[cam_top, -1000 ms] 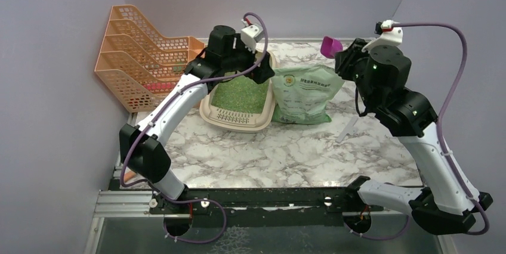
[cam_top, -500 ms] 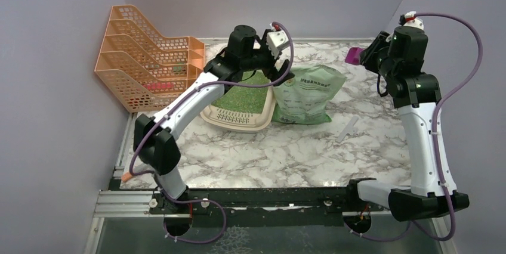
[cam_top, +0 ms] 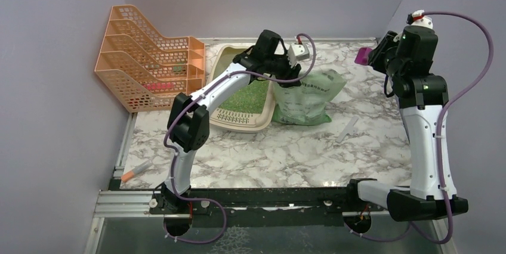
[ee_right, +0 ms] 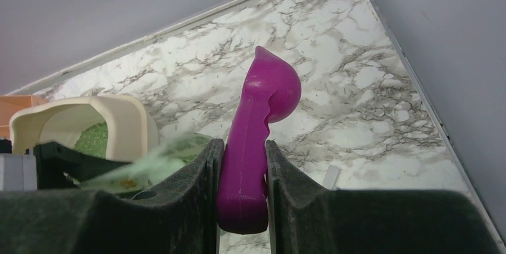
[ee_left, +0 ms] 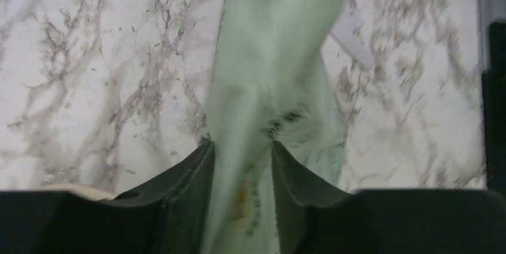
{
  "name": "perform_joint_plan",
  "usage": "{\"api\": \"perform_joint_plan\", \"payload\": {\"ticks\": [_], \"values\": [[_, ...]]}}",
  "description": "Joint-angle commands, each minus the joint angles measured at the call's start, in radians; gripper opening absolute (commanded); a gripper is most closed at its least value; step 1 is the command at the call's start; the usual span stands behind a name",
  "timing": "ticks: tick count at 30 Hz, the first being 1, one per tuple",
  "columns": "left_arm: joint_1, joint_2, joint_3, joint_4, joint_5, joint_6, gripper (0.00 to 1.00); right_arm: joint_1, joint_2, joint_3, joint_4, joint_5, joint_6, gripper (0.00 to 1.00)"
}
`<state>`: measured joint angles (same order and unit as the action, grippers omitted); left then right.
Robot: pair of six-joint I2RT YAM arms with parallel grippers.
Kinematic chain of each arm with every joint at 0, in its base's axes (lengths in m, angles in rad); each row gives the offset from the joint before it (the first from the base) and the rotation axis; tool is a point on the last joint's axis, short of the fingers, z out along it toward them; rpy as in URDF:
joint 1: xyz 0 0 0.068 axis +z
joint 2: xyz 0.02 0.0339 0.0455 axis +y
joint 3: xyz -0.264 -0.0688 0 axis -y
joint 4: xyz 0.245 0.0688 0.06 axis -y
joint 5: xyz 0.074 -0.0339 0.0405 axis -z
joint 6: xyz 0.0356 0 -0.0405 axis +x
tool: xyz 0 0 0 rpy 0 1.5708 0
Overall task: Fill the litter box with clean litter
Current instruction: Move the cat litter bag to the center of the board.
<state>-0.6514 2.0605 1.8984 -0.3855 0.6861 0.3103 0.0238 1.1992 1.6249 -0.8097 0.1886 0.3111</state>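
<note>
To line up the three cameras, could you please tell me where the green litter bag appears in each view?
Top external: green litter bag at centre, beside the litter box.
Left wrist: centre, between the left gripper fingers.
Right wrist: blurred, lower left.
Shared landmark: the white strip.

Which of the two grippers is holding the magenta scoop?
The right gripper: it clamps the magenta scoop by the handle, while the left gripper pinches the green litter bag.
</note>
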Motion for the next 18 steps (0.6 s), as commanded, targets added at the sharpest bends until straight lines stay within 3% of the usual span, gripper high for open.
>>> {"api": "perform_joint_plan", "payload": {"ticks": [1, 2, 3, 7, 11, 18], "values": [[-0.049, 0.014, 0.063, -0.153, 0.125, 0.021, 0.19, -0.010, -0.029, 0.010, -0.002, 0.036, -0.025, 0.01], [-0.058, 0.010, 0.061, -0.178, 0.122, 0.005, 0.02, -0.012, -0.031, 0.010, -0.002, 0.041, -0.026, 0.01], [-0.071, -0.001, 0.054, -0.206, 0.126, -0.010, 0.00, -0.013, -0.034, 0.010, -0.001, 0.045, -0.027, 0.01], [-0.131, -0.121, -0.075, -0.266, 0.124, -0.042, 0.00, -0.014, -0.045, 0.017, 0.003, 0.050, -0.032, 0.01], [-0.176, -0.346, -0.278, -0.227, 0.046, -0.152, 0.00, -0.016, -0.057, 0.018, 0.009, 0.034, -0.039, 0.01], [-0.175, -0.753, -0.514, -0.185, -0.219, -0.306, 0.00, -0.015, -0.074, -0.021, 0.041, -0.103, -0.023, 0.01]]}}
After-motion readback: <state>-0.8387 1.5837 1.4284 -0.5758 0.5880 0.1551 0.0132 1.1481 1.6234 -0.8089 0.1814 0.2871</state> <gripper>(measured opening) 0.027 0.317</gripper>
